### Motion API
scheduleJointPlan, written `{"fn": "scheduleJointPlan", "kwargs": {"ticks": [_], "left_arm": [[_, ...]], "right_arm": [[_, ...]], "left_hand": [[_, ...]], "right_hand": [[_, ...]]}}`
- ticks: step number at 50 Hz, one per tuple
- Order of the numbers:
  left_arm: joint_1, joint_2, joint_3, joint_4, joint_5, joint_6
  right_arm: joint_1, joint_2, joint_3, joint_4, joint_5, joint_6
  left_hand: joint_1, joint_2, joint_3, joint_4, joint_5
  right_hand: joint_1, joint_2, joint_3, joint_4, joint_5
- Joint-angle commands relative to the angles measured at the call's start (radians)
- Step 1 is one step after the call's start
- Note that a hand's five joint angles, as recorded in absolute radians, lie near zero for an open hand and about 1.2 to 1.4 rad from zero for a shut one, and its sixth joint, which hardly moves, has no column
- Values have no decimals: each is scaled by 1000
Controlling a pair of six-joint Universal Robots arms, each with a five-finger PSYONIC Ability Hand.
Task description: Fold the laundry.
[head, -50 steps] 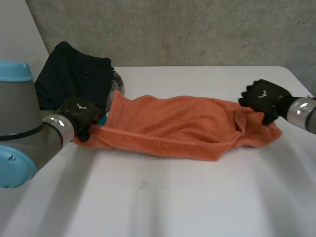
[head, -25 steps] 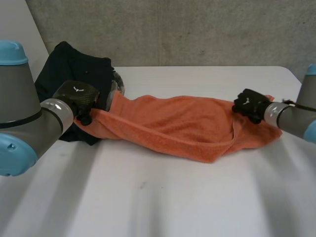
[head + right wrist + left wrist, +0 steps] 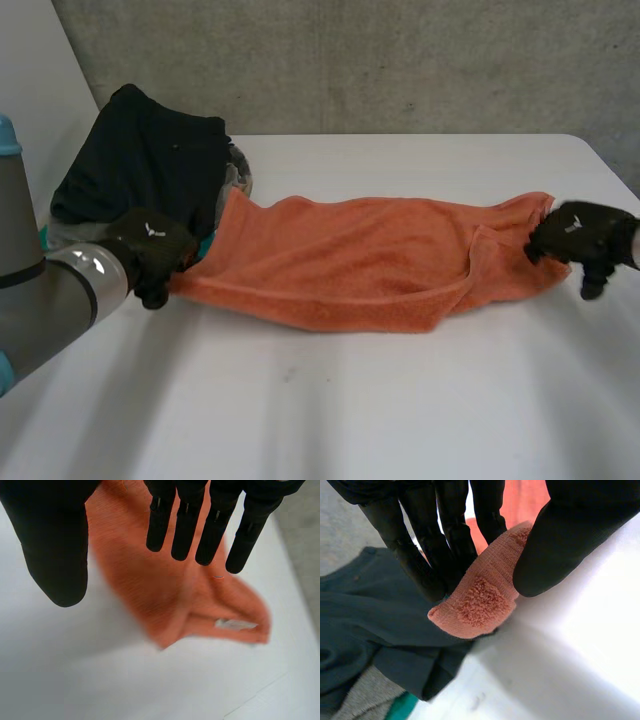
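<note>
- the left hand point(image 3: 150, 248) is sitting low at the left end of the orange towel point(image 3: 350, 260), close against a pile of dark clothes point(image 3: 150, 160).
- in the left wrist view its fingers point(image 3: 435, 560) and thumb are pinching a corner of the towel between them, and the corner is poking out past the fingertips just above the tabletop point(image 3: 570, 655).
- the right hand point(image 3: 578, 238) is sitting at the towel's right end. in the right wrist view its fingers point(image 3: 185, 525) are stretching out straight with the thumb spread wide, hovering over the cloth and gripping nothing.
- the towel is lying in a long, loosely bunched band across the middle of the tabletop, partly doubled over itself, with a fold ridge near its right end.
- its left end is lying against the dark clothes, where a grey cloth point(image 3: 365, 695) and a bit of teal cloth point(image 3: 402, 707) are peeking out from underneath.
</note>
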Motion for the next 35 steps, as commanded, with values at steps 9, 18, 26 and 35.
{"fn": "scheduleJointPlan", "kwargs": {"ticks": [9,18,26,35], "left_arm": [[-6,-69,125,8,-51,-122],[-3,-69,135,12,-55,-135],[-23,-72,96,-1,-61,-132],[-26,-46,-71,-122,-26,48]], "right_arm": [[185,180,-145,-228,-95,160],[199,317,-278,-149,-40,55],[156,218,-270,-127,73,163],[1,-77,132,184,225,-29]], "left_hand": [[226,199,216,199,238],[226,199,216,199,238],[226,199,216,199,238],[226,199,216,199,238]], "right_hand": [[5,16,14,12,38],[309,320,318,316,342],[839,850,848,846,872],[839,850,848,846,872]]}}
